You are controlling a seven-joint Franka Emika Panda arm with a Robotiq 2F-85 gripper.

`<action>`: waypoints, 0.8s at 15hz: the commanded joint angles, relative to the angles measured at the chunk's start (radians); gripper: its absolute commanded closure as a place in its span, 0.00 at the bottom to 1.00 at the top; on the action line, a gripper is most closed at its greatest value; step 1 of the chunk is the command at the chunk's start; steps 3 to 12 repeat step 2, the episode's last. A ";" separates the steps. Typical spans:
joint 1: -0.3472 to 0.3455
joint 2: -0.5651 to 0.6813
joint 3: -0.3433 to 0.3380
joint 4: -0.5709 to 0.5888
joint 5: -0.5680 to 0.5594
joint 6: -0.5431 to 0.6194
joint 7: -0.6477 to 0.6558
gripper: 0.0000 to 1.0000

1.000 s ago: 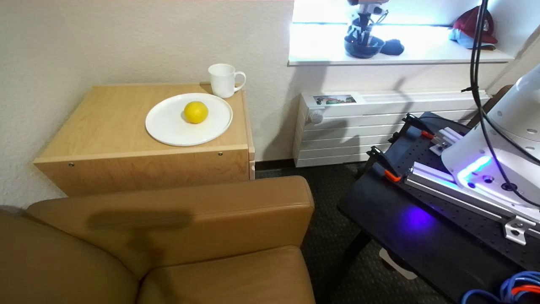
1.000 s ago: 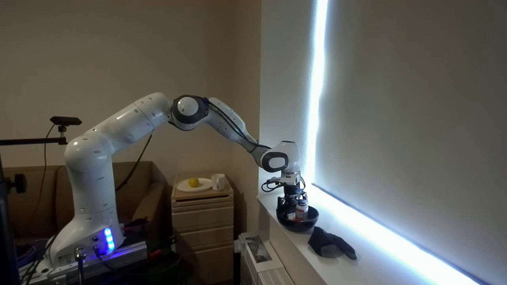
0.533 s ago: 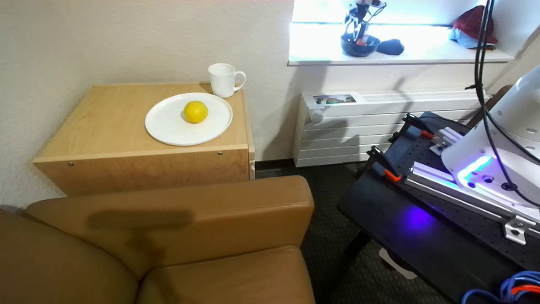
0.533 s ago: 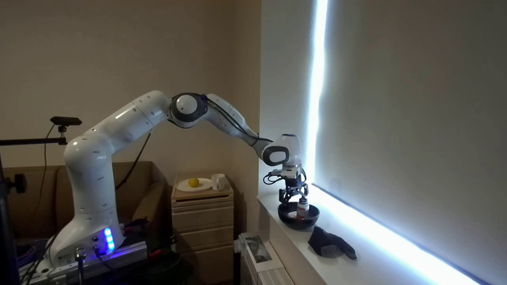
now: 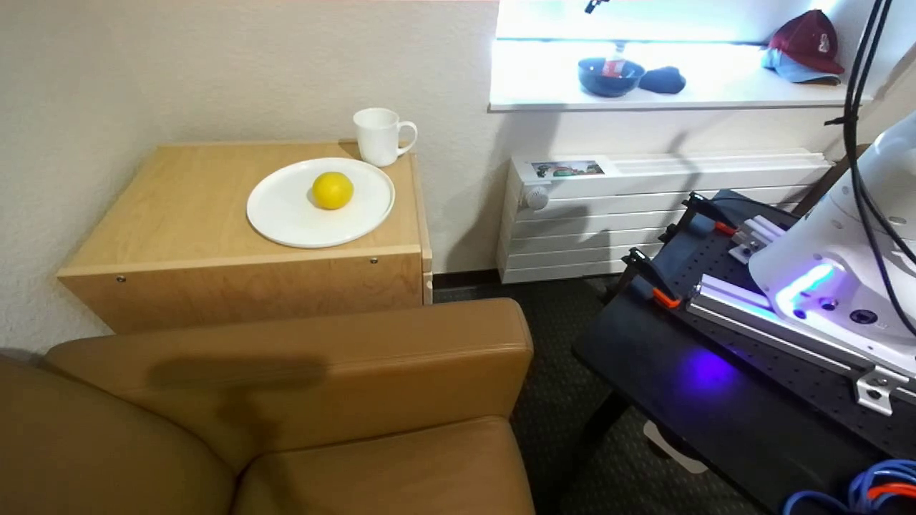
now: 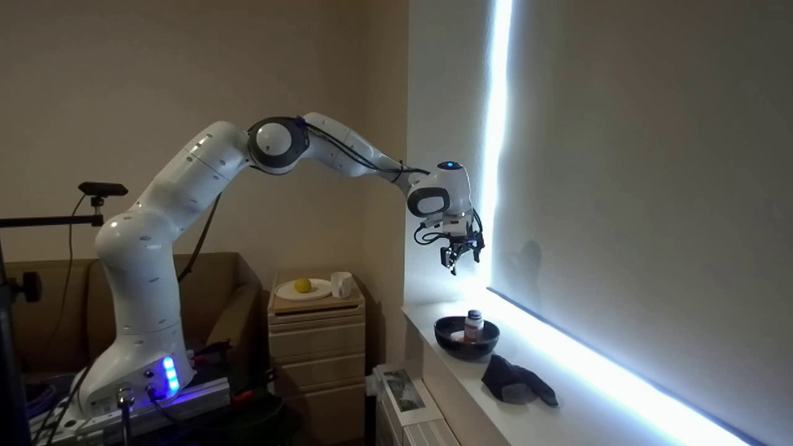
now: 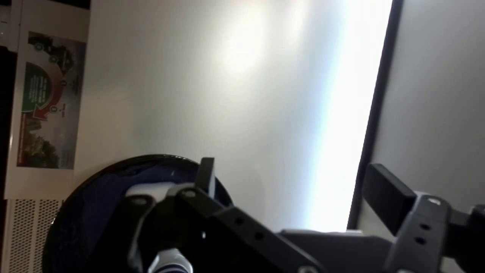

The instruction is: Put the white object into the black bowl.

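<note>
The black bowl [image 6: 464,353] stands on the window sill and also shows in an exterior view [image 5: 605,87]. A white bottle [image 6: 473,329] with a dark cap and reddish label stands nearly upright inside it, seen also in an exterior view [image 5: 613,68]. Another small white thing [image 7: 151,189] lies in the bowl, partly hidden by a finger. My gripper [image 6: 463,255] is open and empty, well above the bowl. In the wrist view the gripper [image 7: 293,185] has its fingers wide apart, with bare sill between them; the left finger covers part of the bowl [image 7: 81,212].
A dark cloth-like thing [image 6: 517,381] lies beside the bowl. A red cap [image 5: 805,43] sits farther along the sill [image 5: 544,89]. A white plate [image 5: 279,214] with a yellow ball [image 5: 333,190] and a white mug [image 5: 377,136] stand on the wooden cabinet [image 5: 193,193].
My gripper has risen from inside the bowl to well above it, leaving the bottle standing there. The bowl shifted slightly early on, then stayed still.
</note>
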 commanded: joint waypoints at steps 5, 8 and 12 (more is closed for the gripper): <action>-0.017 -0.069 0.020 -0.032 0.071 -0.017 -0.099 0.00; -0.017 -0.069 0.020 -0.032 0.071 -0.017 -0.099 0.00; -0.017 -0.069 0.020 -0.032 0.071 -0.017 -0.099 0.00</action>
